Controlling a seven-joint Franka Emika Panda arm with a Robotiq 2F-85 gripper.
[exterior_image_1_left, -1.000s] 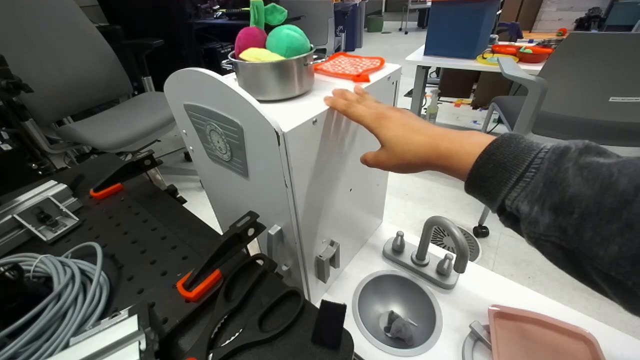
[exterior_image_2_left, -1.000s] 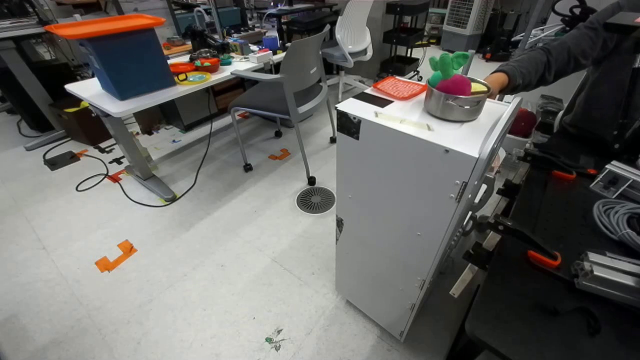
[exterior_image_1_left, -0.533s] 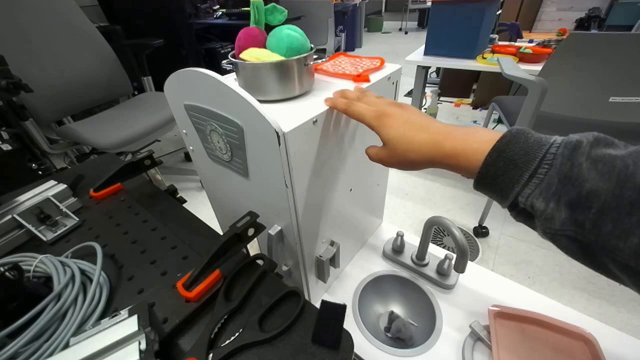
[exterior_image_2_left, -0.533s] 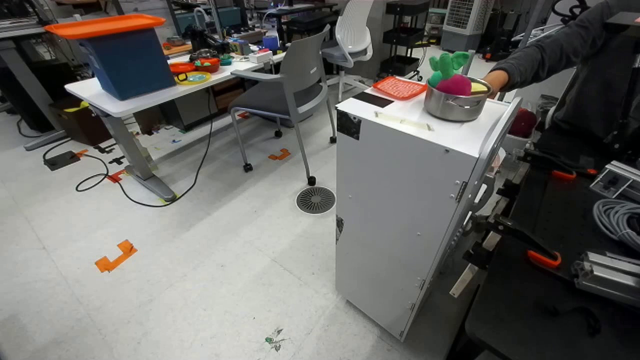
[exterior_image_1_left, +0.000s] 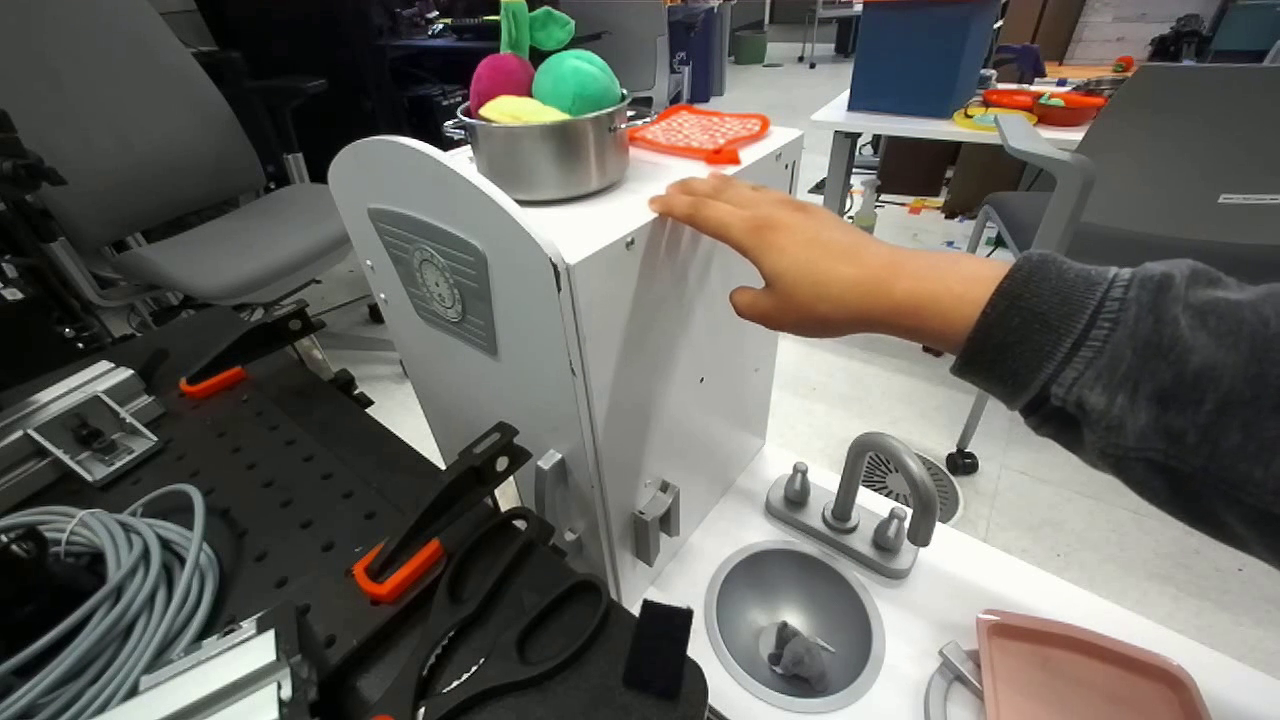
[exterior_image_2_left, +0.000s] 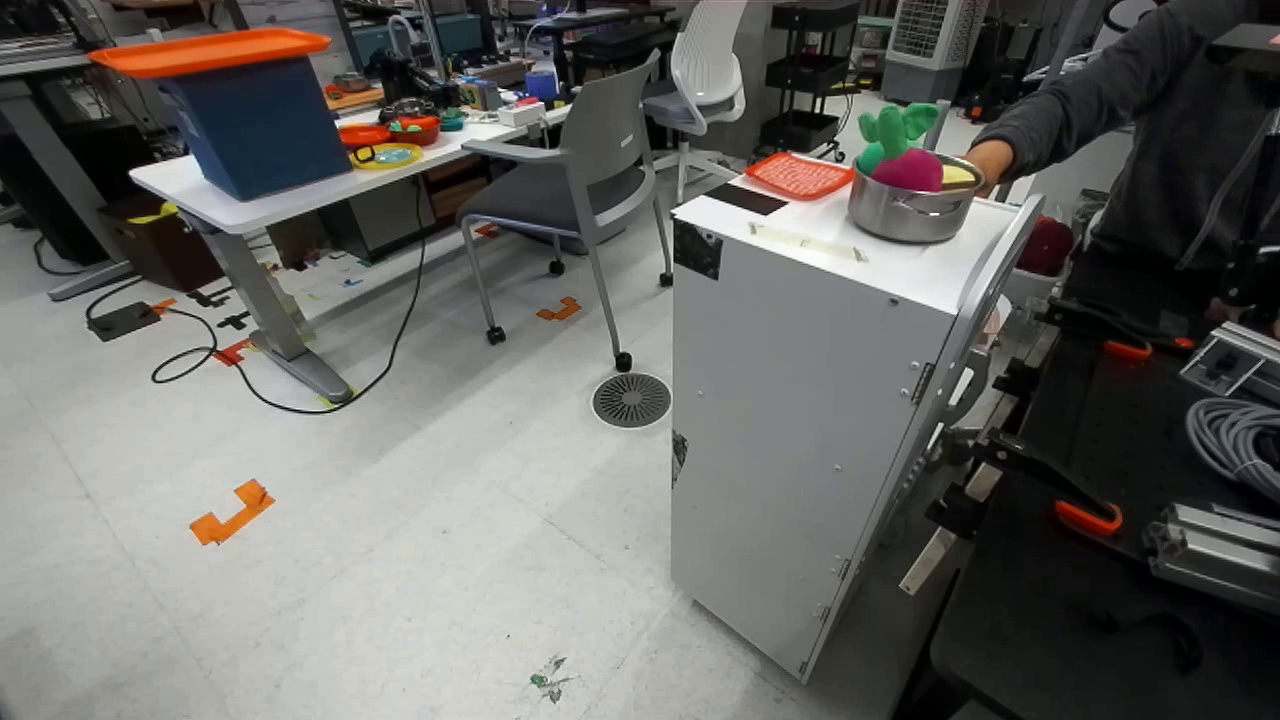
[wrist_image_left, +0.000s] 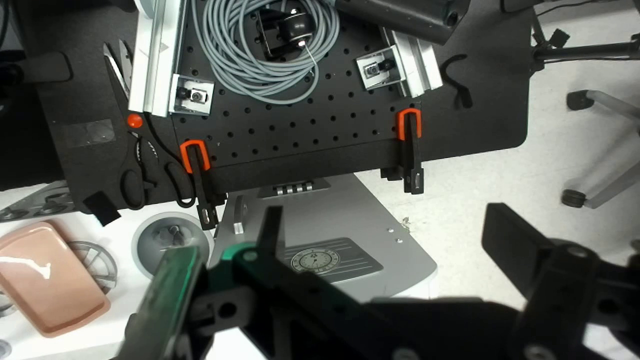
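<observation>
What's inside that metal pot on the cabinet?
The pot holds a magenta toy, a leafy green stem, a round green toy and something yellow; its wall hides anything deeper.

In the wrist view, the fingers (wrist_image_left: 515, 245), cut off below, partly hide the dial panel (wrist_image_left: 340, 257).

There are two clamps (wrist_image_left: 411, 150), one pair of scissors (wrist_image_left: 135, 121), and three plush toys (exterior_image_1_left: 577, 83) in one pot (exterior_image_1_left: 560, 155).

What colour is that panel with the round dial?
The dial panel is grey; it shows best in an exterior view.
</observation>
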